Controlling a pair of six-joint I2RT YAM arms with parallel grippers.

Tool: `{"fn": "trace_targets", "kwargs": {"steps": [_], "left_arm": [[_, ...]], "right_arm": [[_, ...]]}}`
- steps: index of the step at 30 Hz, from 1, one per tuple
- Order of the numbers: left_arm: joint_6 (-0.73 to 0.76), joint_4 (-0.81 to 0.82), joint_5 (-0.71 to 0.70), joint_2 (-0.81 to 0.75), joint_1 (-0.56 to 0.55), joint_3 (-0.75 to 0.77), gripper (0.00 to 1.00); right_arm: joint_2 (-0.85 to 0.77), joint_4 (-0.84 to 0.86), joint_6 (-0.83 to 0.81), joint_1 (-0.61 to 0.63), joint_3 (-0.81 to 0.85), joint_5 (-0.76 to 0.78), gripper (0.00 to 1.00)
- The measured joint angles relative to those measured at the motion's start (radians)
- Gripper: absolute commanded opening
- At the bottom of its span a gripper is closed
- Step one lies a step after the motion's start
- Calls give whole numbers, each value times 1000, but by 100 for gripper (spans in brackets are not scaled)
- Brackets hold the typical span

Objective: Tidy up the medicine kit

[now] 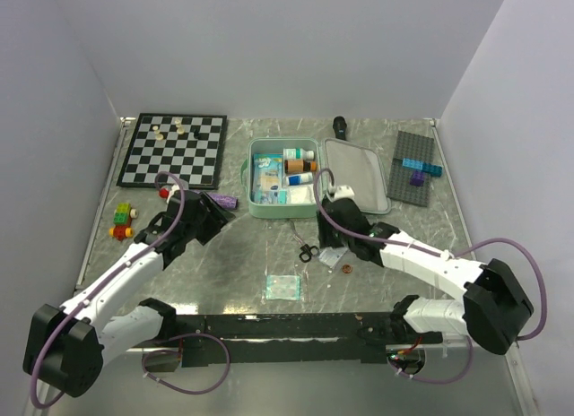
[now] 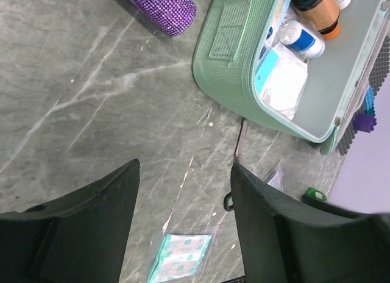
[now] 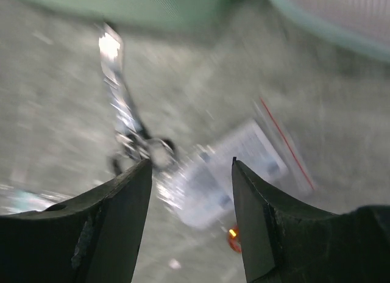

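The mint-green medicine kit [image 1: 282, 210] lies open at the table's middle, lid [image 1: 359, 169] flat to its right. It holds an amber bottle [image 2: 317, 8], a white-and-blue tube [image 2: 301, 40] and white packs [image 2: 283, 85]. In front of it lie small scissors [image 1: 306, 248], a clear zip bag [image 1: 334, 257] and a teal plaster packet [image 1: 283, 287]. My left gripper [image 1: 220, 217] is open and empty, left of the kit [image 2: 231, 57]. My right gripper [image 1: 334, 247] is open and empty over the clear bag [image 3: 225, 173], with the scissors [image 3: 125, 121] to its left.
A chessboard [image 1: 173, 149] lies at the back left, a purple glittery tube [image 2: 161, 5] beside the kit, toy bricks [image 1: 123, 221] at the left. A grey baseplate [image 1: 414, 168] lies at the back right, a black object [image 1: 341, 126] behind the kit, a small red disc [image 1: 343, 269] by the bag.
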Motion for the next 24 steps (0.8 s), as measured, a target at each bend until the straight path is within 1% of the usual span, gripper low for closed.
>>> {"fn": "trace_targets", "kwargs": {"steps": [4,8,10,16,19,22,23,24], "left_arm": [[0,14,14,24,0,-2,66],[0,16,24,31,0,-10,66],[-1,18,27,31,0,-13,66],[-2,32,33,27,0,-28,66],[-1,34,39,27,0,-33,66],[-1,36,42,27,0,-35,66],[-2,37,43,27,0,-36,66],[-2,38,43,27,0,-37,66]], "right_arm": [[13,-83,50,0,-98,28,62],[43,-105,80,0,-93,49,61],[73,-114,94,0,-79,54,59],[188,-143,133,0,-40,36,42],[210,-150,151,0,-18,18,27],[218,-148,167,0,-10,5,8],[217,-149,171,0,-10,3,0],[217,-153,175,0,-10,2,0]]}}
